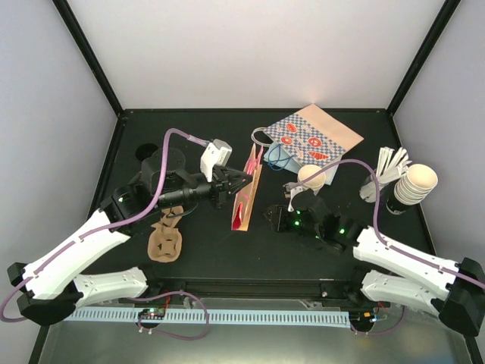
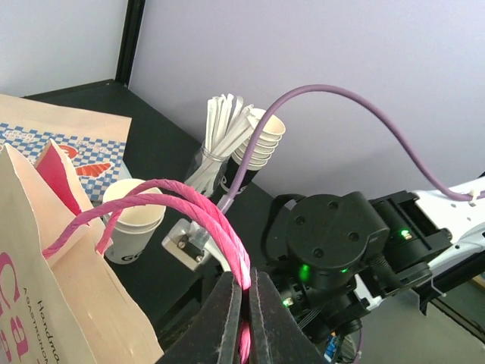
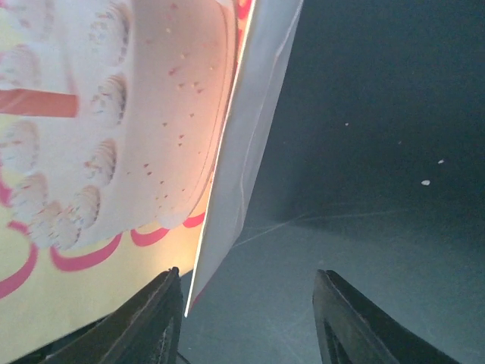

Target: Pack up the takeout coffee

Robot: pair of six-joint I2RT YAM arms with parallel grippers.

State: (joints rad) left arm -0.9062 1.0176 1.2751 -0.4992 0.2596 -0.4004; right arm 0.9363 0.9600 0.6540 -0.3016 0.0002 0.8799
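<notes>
Black tabletop (image 1: 227,250): your left gripper (image 2: 244,292) pinches the handles (image 2: 189,201) of the pink bag (image 1: 246,199), apparently holding it up; your right gripper (image 3: 246,303) hangs spread and empty, with the takeout coffee (image 1: 311,179) standing at the bag's 3 o'clock.

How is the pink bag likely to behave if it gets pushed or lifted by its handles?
The pink bag is thin paper hanging narrow, so a sideways push would probably swing or crumple it. The left gripper is shut only on its twisted cord handles, which likely flex, letting the bag swing when lifted higher.
</notes>
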